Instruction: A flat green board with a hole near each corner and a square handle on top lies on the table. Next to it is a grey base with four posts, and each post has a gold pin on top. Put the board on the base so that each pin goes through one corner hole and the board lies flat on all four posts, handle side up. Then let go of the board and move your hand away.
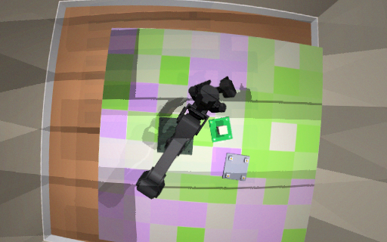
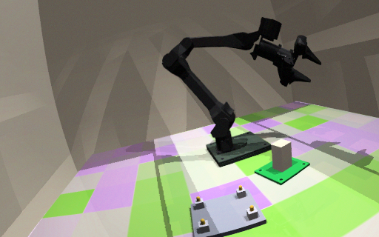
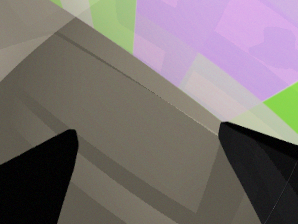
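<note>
Patchwork green-and-purple table (image 1: 257,212) (image 2: 314,207) (image 3: 170,30) here, and nearest the exterior camera sits the grey base (image 1: 237,166) (image 2: 226,215), its four gold-pinned posts all bare. Just behind it the green board (image 1: 213,132) (image 2: 280,178) lies flat, handle up, so basically nothing's done yet: grab, seat and release all remain. Farther back and way up, the gripper (image 1: 227,99) (image 2: 315,72) (image 3: 150,133) hangs spread nearly full wide, holding nothing.

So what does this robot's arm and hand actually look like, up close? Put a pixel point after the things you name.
The arm (image 1: 171,151) (image 2: 200,87) is matte black to dark grey, built of straight, boxy links with chunky, angular joints. Its hand (image 1: 224,95) (image 2: 315,71) (image 3: 150,133) is black too, with two fingers that narrow to blunt tips. I can make out no cables, sleeves or lettering on either.
</note>
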`<state>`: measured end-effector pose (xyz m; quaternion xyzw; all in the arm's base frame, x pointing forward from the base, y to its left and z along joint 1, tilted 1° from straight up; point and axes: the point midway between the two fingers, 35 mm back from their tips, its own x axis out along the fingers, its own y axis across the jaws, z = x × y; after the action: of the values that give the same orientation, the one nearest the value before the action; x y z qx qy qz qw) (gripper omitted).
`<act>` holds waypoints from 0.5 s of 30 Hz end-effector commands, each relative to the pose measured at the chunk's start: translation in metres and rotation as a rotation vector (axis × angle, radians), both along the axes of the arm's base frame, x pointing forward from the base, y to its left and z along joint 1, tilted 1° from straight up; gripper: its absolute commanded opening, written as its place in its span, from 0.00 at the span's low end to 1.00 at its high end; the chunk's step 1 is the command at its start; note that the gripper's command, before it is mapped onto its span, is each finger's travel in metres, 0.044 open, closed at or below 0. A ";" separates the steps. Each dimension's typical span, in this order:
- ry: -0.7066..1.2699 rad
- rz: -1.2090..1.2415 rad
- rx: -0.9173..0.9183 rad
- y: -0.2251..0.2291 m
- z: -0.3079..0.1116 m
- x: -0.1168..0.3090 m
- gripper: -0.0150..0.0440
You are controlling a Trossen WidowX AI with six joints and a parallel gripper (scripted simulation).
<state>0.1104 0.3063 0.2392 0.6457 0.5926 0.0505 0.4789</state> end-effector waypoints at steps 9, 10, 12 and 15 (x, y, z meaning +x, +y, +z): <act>-0.355 0.254 -0.560 -0.046 -0.040 0.062 1.00; -0.382 0.306 -0.629 -0.054 -0.044 0.069 1.00; -0.424 0.424 -0.758 -0.071 -0.052 0.080 1.00; -0.458 0.624 -0.914 -0.098 -0.061 0.094 1.00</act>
<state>0.1653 0.2657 0.1998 0.4259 0.5677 0.0552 0.7023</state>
